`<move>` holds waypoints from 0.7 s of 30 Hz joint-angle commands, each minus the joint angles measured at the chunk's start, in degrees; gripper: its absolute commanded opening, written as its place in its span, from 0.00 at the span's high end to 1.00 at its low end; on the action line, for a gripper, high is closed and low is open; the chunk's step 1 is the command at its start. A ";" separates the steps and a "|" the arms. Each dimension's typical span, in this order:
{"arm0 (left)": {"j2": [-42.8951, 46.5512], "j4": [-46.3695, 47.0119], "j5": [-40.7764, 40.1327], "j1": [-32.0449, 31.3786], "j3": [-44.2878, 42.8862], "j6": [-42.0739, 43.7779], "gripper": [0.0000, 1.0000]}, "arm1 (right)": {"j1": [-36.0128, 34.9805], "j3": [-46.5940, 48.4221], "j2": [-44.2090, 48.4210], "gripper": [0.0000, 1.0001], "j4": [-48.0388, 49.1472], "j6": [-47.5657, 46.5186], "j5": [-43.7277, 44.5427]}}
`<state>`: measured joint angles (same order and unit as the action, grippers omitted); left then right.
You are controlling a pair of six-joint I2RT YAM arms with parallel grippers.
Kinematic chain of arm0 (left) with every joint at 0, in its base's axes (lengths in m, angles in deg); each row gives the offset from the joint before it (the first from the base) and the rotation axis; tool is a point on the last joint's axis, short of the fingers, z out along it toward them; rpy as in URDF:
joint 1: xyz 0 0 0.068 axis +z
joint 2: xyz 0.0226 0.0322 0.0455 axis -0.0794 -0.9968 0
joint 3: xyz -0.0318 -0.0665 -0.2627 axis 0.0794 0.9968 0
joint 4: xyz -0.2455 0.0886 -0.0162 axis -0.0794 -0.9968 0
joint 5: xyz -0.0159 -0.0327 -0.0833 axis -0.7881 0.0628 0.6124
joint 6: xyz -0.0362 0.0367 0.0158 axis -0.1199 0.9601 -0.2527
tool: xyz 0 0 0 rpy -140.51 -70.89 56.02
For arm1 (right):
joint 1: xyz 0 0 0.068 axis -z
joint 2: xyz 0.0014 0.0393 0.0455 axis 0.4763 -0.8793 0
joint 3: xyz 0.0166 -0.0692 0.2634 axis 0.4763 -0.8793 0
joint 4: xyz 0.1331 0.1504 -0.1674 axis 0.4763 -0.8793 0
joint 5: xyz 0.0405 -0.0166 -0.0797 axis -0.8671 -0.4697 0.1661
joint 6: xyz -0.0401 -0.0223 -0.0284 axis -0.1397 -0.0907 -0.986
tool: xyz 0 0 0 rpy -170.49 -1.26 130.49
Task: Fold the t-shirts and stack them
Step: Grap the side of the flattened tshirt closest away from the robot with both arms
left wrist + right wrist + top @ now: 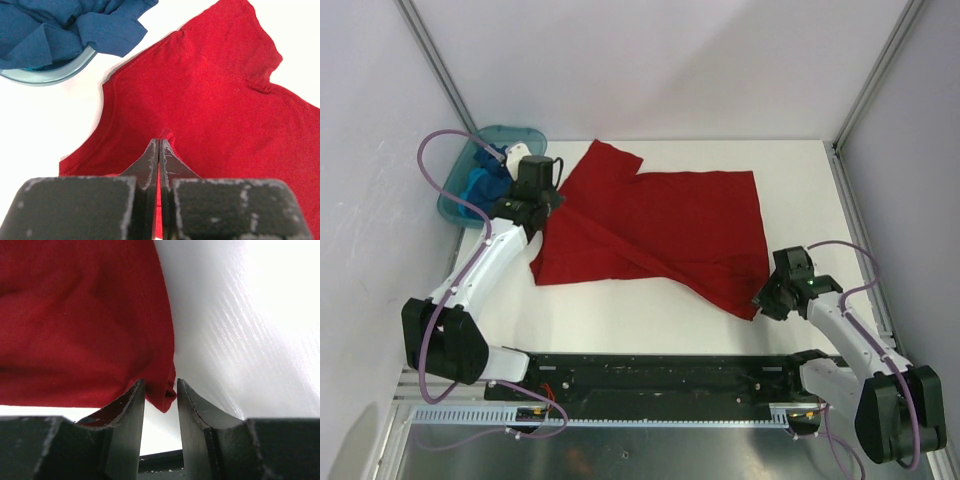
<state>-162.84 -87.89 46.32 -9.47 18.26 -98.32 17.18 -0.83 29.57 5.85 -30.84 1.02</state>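
**Top external:** red t-shirt [660,230] lies spread at the centre of the table [650,320]. Blue t-shirts [480,185] fill the teal tub [455,208] at 10 o'clock.

**Left wrist:** left gripper [159,142], fingers pressed together, pinches a pucker of red cloth.

**Right wrist:** right gripper [160,383], fingers parted, straddles the shirt's 4 o'clock corner.

The large t-shirt [660,235] is plain bright red, unprinted, on a white table [650,320]. At far left the bunched t-shirts [480,185] are royal blue (one patch lighter) in a translucent teal tub [448,208]. The left arm [485,265] and right arm [845,325] are white with black joints and lilac cables [432,150].
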 commanded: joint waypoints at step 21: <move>1.09 2.74 1.82 1.57 -0.90 1.50 1.00 | -8.17 -4.76 7.52 0.63 -0.90 7.82 5.93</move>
<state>-162.84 -87.02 48.16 -8.44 18.26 -97.64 10.73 -4.37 37.74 4.65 -25.40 4.63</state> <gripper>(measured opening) 0.005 0.373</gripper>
